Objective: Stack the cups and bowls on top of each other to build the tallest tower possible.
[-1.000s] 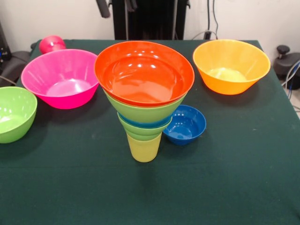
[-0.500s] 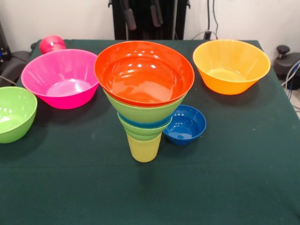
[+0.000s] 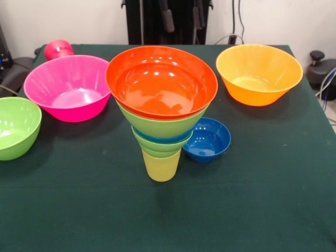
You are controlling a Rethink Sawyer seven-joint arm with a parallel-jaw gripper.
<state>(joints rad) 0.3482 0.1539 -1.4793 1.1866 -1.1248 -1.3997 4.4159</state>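
Note:
The tower (image 3: 161,121) stands mid-table on a pale yellow cup (image 3: 161,166), with nested green and blue bowls widening up to a big orange-red bowl (image 3: 161,81) on top. Loose on the green cloth are a pink bowl (image 3: 68,86), a yellow-orange bowl (image 3: 259,73), a lime green bowl (image 3: 16,126) at the left edge, and a small dark blue bowl (image 3: 208,139) beside the tower. A red-pink cup (image 3: 58,49) sits behind the pink bowl. My gripper (image 3: 182,18) hangs at the top edge, above and behind the tower, open and empty.
The green table cloth (image 3: 252,199) ends at the far side just behind the bowls. Dark equipment (image 3: 321,68) stands off the right edge, and more (image 3: 16,68) off the left. Cables (image 3: 236,26) hang on the back wall.
The gripper's fingers have slid to the right along the top edge, from above the tower's left rim to above its right half. The bowls and cups have not moved.

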